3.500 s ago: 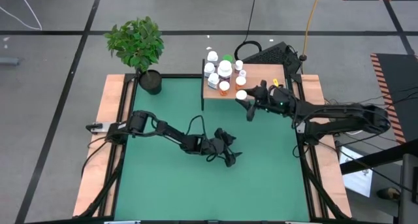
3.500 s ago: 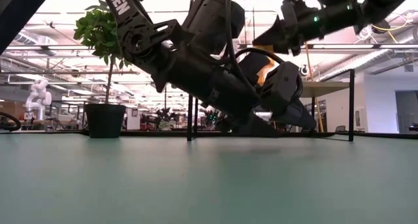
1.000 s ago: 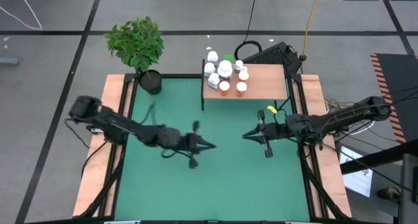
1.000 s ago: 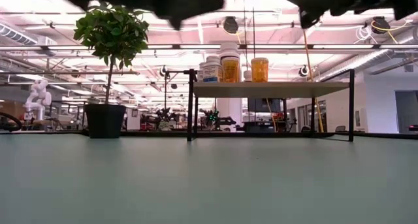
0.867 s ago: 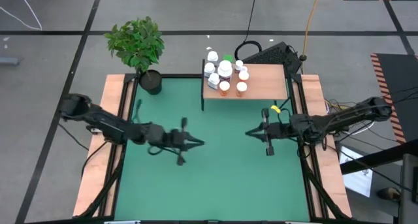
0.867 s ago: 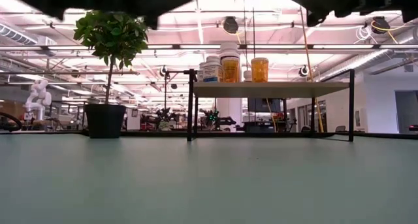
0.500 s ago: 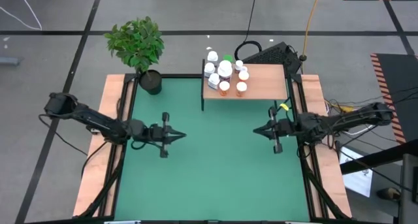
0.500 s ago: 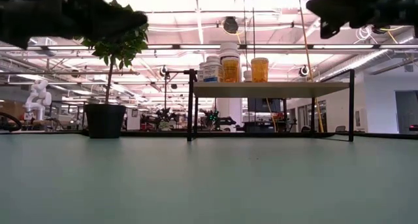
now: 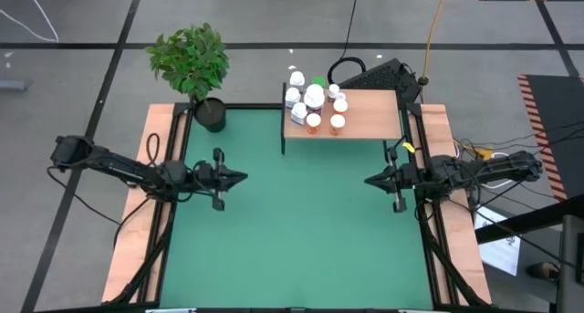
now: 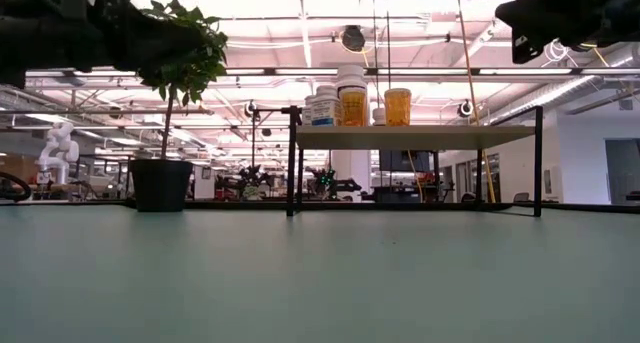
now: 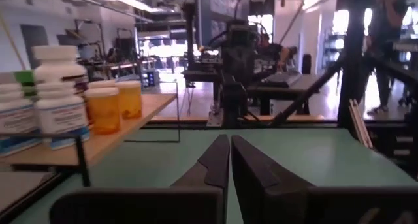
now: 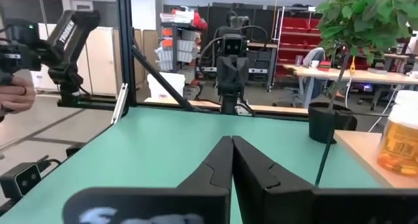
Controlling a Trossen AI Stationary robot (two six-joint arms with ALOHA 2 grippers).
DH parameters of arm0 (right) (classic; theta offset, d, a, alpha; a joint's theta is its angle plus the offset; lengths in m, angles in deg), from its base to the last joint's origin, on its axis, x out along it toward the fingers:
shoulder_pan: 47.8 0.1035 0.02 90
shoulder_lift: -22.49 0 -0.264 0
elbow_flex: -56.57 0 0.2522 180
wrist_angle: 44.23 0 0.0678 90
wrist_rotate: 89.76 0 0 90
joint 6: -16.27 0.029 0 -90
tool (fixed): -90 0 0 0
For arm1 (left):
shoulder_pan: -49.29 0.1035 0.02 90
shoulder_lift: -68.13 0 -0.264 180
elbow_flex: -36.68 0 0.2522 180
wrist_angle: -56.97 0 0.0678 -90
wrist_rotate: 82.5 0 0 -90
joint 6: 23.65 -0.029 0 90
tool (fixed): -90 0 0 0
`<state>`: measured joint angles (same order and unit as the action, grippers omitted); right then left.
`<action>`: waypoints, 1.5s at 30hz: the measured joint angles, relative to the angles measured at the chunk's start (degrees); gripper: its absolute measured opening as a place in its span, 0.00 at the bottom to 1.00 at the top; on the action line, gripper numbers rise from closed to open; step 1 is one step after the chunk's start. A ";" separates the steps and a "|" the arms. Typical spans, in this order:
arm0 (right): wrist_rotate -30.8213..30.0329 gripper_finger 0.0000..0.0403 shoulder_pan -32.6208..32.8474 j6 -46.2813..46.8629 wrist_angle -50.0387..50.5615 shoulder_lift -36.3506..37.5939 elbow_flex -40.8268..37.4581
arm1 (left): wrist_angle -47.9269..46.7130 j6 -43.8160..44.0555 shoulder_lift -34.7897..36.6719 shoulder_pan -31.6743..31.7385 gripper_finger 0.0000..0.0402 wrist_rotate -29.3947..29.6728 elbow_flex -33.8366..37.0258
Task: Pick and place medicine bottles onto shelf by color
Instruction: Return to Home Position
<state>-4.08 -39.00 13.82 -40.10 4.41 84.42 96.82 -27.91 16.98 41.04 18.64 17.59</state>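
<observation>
**Both grippers shut and empty, bottles up on the shelf**

The small white and amber-orange medicine bottles (image 9: 315,99) stand bunched at the left end of the flat light-wood shelf (image 9: 372,114) on thin black legs, set at the far edge of the green mat (image 9: 292,240). White ones crowd the shelf's far left corner with a green-capped bottle (image 9: 318,80) among them. Two amber bottles (image 9: 313,121) with white caps stand side by side at the near edge.

The dark two-finger left gripper (image 9: 239,177) hangs above the mat near its left edge, pointing inward, fingers pressed together on nothing. Opposite, the dark right gripper (image 9: 370,179) hangs near the right edge, fingers likewise pressed together and empty.

A leafy potted plant (image 9: 193,62) stands at the mat's far left corner.
</observation>
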 joint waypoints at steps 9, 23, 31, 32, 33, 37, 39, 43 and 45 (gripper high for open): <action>-0.03 0.00 -0.17 0.37 -0.05 0.49 -0.07 | -2.59 1.56 9.89 2.01 0.02 -3.55 4.75; 0.07 0.00 -0.20 1.55 -3.31 2.18 -3.98 | -16.64 2.60 21.36 4.49 0.01 -3.58 4.75; -0.13 0.00 -0.20 1.63 0.53 6.74 -3.98 | -27.80 2.22 30.38 6.21 0.08 -3.57 4.75; -0.13 0.00 -0.20 1.63 1.71 7.43 -3.98 | -28.68 2.11 31.34 6.39 0.09 -3.57 4.75; -0.13 0.00 -0.20 1.77 3.03 8.21 -3.98 | -29.54 2.04 32.25 6.48 0.09 -3.57 4.75; -0.07 0.00 -0.20 3.18 6.88 11.29 -3.98 | -34.62 2.49 36.28 6.46 0.09 -3.57 4.75; 0.01 0.00 -0.20 3.52 7.51 12.49 -4.02 | -36.91 2.89 38.52 6.46 0.09 -3.57 4.75; 0.00 0.00 -0.22 3.70 6.98 14.31 -6.29 | -40.05 1.76 42.47 6.46 0.09 -3.57 4.75; -0.07 0.00 -0.24 3.68 7.15 15.45 -7.45 | -41.59 1.65 44.29 6.46 0.09 -3.57 4.73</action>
<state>-4.14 -39.24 17.50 -32.95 19.86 76.97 55.23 -26.26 61.27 47.51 15.07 22.32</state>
